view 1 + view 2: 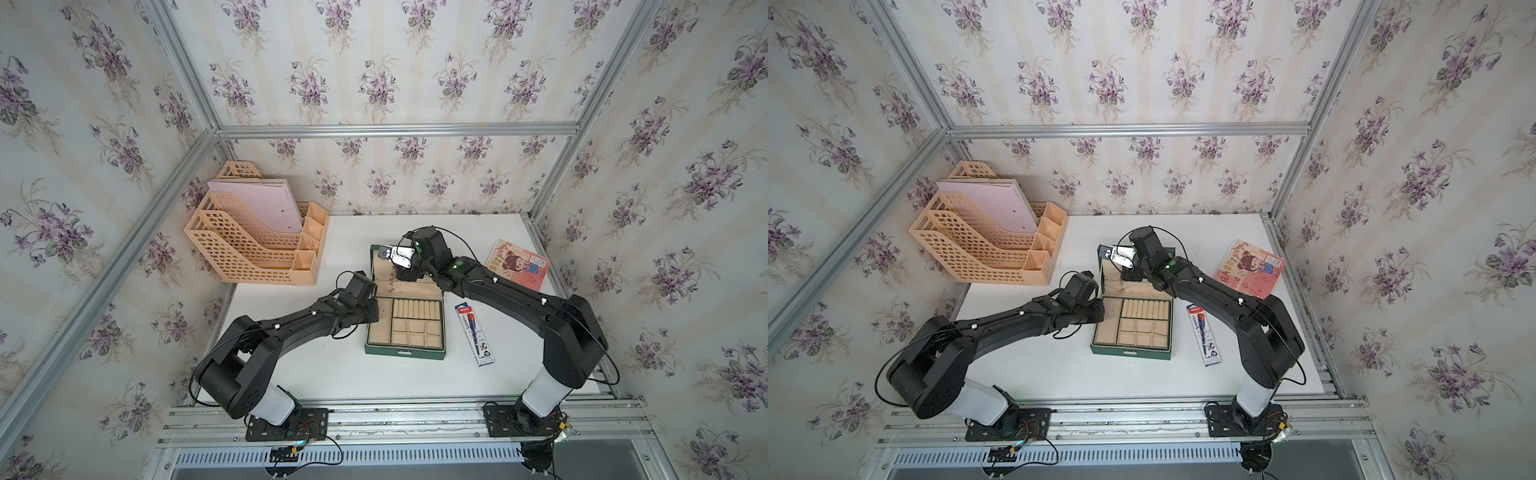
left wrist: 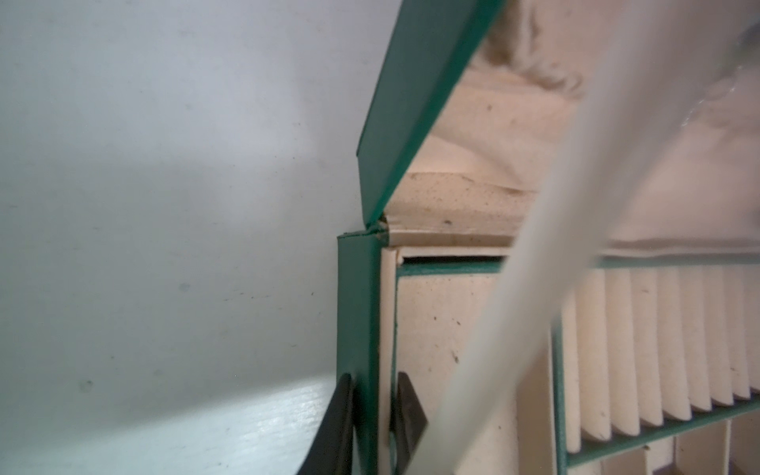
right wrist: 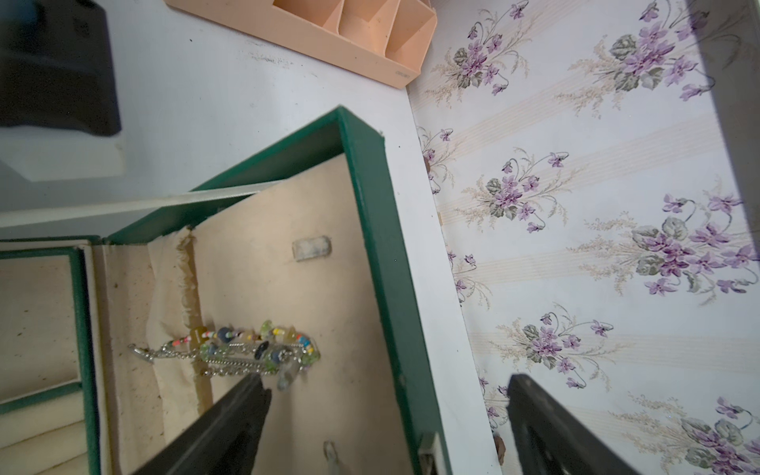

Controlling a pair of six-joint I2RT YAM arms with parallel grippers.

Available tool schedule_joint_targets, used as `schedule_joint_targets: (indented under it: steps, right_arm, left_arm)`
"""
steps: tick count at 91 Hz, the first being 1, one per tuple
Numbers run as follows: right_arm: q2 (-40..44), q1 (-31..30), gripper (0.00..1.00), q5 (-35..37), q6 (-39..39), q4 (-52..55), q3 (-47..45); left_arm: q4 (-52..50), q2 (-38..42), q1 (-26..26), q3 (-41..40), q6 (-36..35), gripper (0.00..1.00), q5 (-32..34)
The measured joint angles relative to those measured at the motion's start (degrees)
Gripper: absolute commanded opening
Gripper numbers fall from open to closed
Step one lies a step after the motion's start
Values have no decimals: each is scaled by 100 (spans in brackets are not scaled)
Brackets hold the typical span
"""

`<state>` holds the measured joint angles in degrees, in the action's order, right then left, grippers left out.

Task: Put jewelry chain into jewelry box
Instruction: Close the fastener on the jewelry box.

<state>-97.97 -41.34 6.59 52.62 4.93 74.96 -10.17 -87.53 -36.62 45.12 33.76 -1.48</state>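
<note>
Left tool [image 2: 374, 415] narrow, clamped on jewelry box [image 2: 357, 312] wall, right tool [image 3: 386, 384] wide, empty, beside jewelry chain [image 3: 242, 349]

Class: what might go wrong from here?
The jewelry chain lies on the lid lining, not in a compartment; it may slide off.
The open right gripper has a finger beside it and might snag it.
The left gripper pinches the jewelry box wall and might drag the box.

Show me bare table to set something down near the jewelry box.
Widest: the near table strip in front of the jewelry box. Also the far patch between file organizer and box lid. Crowded: box flanks, left arm, right arm and pen pack.
</note>
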Motion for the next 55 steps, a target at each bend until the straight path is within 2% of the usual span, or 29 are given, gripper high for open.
schedule_joint_targets:
  steps: [55]
  right_arm:
    - [-142,111,80,15,-11,9,144]
  left_arm:
    - [98,55,-2,-79,2,0,15]
